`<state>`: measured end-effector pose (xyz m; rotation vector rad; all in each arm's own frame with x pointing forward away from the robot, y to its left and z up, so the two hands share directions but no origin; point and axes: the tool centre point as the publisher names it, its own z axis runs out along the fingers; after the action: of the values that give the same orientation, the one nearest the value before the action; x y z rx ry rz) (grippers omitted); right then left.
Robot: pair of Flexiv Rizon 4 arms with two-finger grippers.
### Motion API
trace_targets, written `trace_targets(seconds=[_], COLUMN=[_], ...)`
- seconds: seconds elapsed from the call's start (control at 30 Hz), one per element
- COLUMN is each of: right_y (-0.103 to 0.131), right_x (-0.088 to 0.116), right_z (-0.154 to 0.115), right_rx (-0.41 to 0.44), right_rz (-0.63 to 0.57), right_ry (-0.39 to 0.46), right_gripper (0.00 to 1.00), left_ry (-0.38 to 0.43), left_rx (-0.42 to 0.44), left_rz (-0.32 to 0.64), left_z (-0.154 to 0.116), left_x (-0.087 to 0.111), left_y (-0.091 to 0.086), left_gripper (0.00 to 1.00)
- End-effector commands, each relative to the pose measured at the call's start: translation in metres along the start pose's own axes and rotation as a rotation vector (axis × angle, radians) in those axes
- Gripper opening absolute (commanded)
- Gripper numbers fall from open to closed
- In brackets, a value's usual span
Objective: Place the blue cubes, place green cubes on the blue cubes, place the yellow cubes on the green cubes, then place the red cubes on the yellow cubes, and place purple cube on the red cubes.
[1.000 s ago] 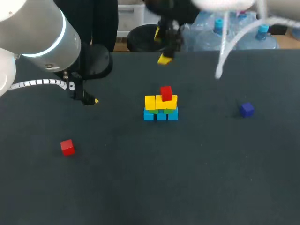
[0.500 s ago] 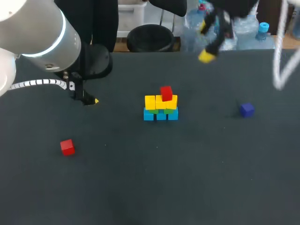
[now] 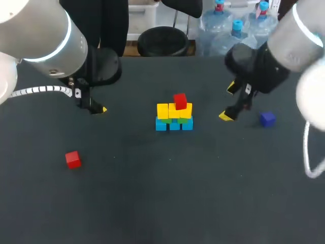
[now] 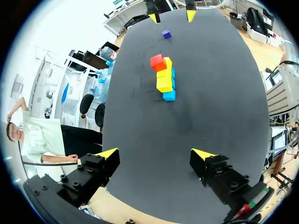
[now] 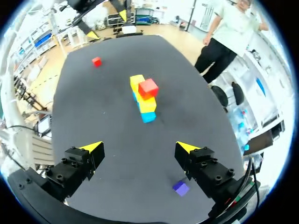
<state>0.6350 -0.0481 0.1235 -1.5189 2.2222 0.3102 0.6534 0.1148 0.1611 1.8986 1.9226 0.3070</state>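
The left gripper [image 4: 155, 154] hangs over the desk's [image 3: 162, 203] left part, toward the far edge, its jaws released and holding nothing. A loose red cube [image 3: 73, 159] lies nearer the front, close to the left edge, with bare desk all around it. The stack [image 3: 174, 114] stands mid-desk: blue cubes [image 3: 174, 125] at the base, green cubes [image 3: 184, 120], yellow cubes [image 3: 169, 110], and one red cube [image 3: 180, 101] on top. The right gripper [image 3: 228, 101] hangs between the stack and the purple cube [image 3: 267, 119], released and bare. The purple cube sits apart, toward the right edge.
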Motion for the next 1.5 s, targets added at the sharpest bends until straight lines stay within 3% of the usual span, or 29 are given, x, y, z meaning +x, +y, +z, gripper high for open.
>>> trace_targets(seconds=[0.03, 0.47, 1.13, 1.17, 1.33, 1.5], right_y=[-0.001, -0.006, -0.007, -0.007, -0.007, -0.007], right_x=[0.013, 0.035, 0.033, 0.033, 0.033, 0.033], right_z=[-0.014, -0.027, -0.027, -0.027, -0.027, -0.027], right_rx=[0.507, 0.577, 0.572, 0.572, 0.572, 0.572], right_rz=[0.031, 0.096, 0.112, 0.112, 0.112, 0.112], right_ry=[-0.005, -0.009, -0.025, -0.025, -0.025, -0.025], right_gripper=[1.0, 1.0, 1.0, 1.0, 1.0, 1.0], left_ry=[0.004, 0.004, 0.004, 0.063, 0.165, 0.292], left_rx=[-0.001, -0.001, -0.001, 0.016, 0.025, 0.104], left_rz=[-0.002, -0.002, -0.002, 0.007, -0.032, -0.094], left_z=[0.001, 0.001, 0.001, 0.0, -0.017, -0.024], left_x=[-0.001, -0.001, -0.001, 0.004, 0.032, 0.051], left_y=[0.0, 0.0, 0.0, 0.001, 0.002, -0.017], left_gripper=[1.0, 1.0, 1.0, 1.0, 1.0, 1.0])
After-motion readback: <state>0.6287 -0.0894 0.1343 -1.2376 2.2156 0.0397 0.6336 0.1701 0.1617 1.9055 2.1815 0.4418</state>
